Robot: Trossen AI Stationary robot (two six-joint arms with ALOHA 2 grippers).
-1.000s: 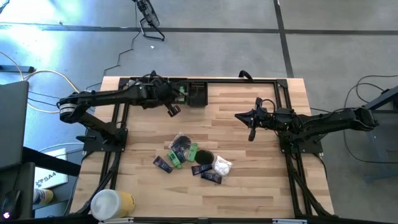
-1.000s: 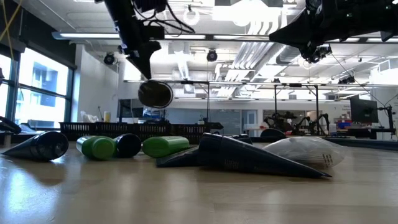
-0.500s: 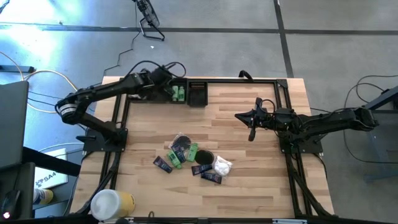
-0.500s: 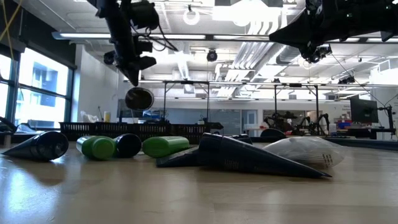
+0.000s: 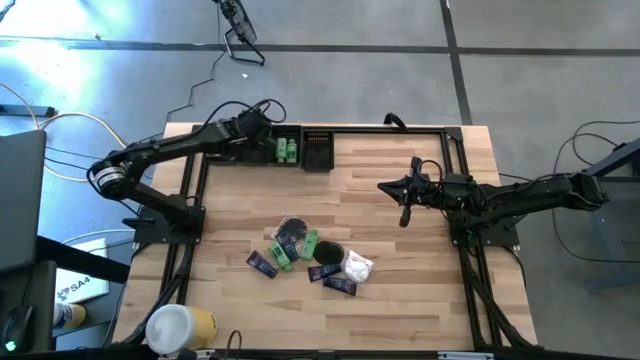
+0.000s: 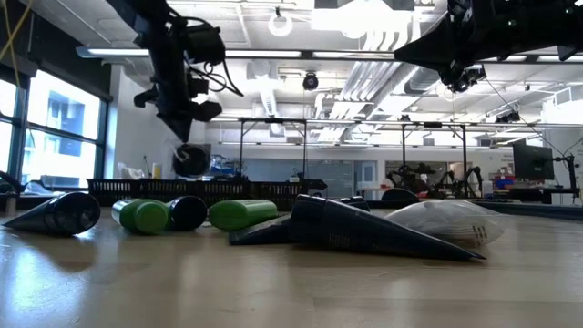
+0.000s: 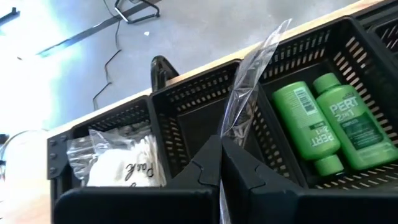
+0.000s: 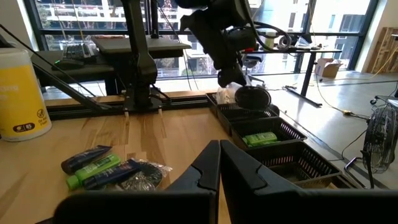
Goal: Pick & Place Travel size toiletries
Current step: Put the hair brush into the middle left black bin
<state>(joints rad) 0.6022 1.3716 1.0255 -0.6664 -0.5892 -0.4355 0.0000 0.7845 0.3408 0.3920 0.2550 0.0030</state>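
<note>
A round black disc in clear crinkly plastic wrap hangs pinched in the closed left hand above the row of black mesh baskets at the counter's far edge, apparently over an empty middle compartment. I judge it is held high so it can drop in cleanly. Two green plastic bottles lie side by side in the neighbouring compartment, and a white plastic-wrapped packet sits in the one on the other side.

The remaining toiletries form a loose pile mid-counter: green bottles, dark sachets, two black discs, a white packet. The right hand waits closed and empty, well apart over the wooden counter. A large white-and-yellow cylinder stands at the near corner.

From the left wrist only the wrap shows; the disc itself is hidden below the fingers.
</note>
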